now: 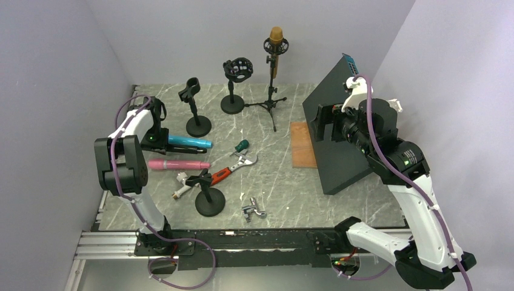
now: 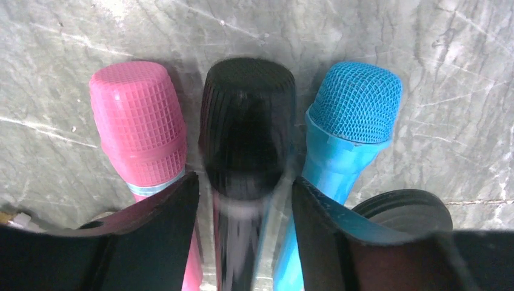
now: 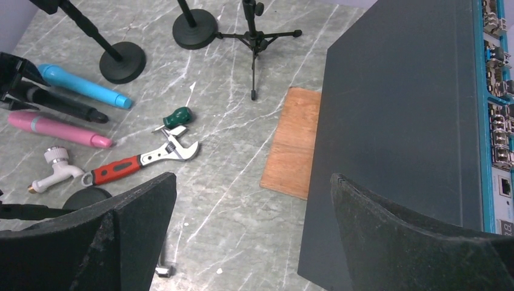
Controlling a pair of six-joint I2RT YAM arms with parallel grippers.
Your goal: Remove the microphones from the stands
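Left wrist: black microphone between parted left fingers
Head points away, parallel to pink mic and blue mic (right fingers spread too).

Red-handled wrench beside green-handled screwdriver; wooden board beside dark panel

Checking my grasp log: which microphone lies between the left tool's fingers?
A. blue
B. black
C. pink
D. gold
B: the left wrist view shows the black microphone between the fingers of the left tool, with the pink microphone and the blue microphone lying outside them.
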